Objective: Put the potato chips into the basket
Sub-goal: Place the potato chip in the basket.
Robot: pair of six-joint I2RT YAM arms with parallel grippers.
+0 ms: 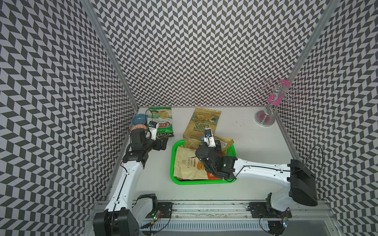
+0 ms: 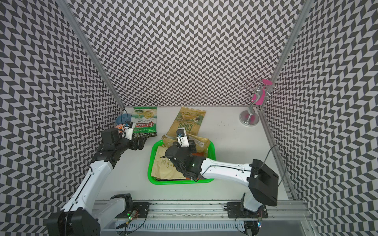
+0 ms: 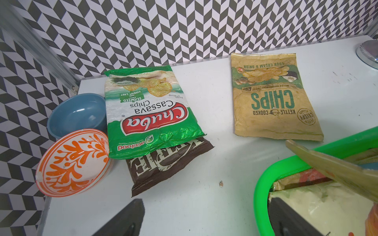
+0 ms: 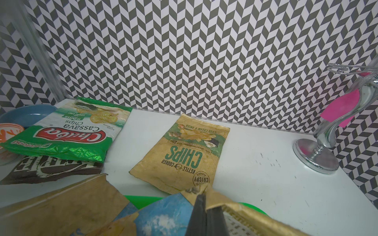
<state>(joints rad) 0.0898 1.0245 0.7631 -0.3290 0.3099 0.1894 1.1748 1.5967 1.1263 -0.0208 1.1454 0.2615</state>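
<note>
The right pincer (image 4: 202, 197) is clamped tight on the edge of a tan bag (image 1: 226, 141) with a blue patch, which is held up in the air above the far part of the basket (image 1: 172, 163). Inside the basket a beige cassava bag (image 1: 187, 166) lies flat on other bags, of which only an orange corner shows. The left pincer (image 3: 204, 219) is spread wide with nothing between its fingers, above the worktop (image 1: 255, 143) between the basket and the brown Kettle bag (image 3: 169, 163). Three bags are outside the basket. The Chuba bag (image 1: 161, 120) lies over the far part of the Kettle bag near the left wall, and the CHIPS bag (image 1: 202, 124) lies flat just beyond the basket's far rim. A blue bowl (image 3: 77, 114) and an orange-patterned bowl (image 3: 73, 163) sit beside the Chuba bag, and a chrome stand (image 1: 265, 119) is in the far right corner.
</note>
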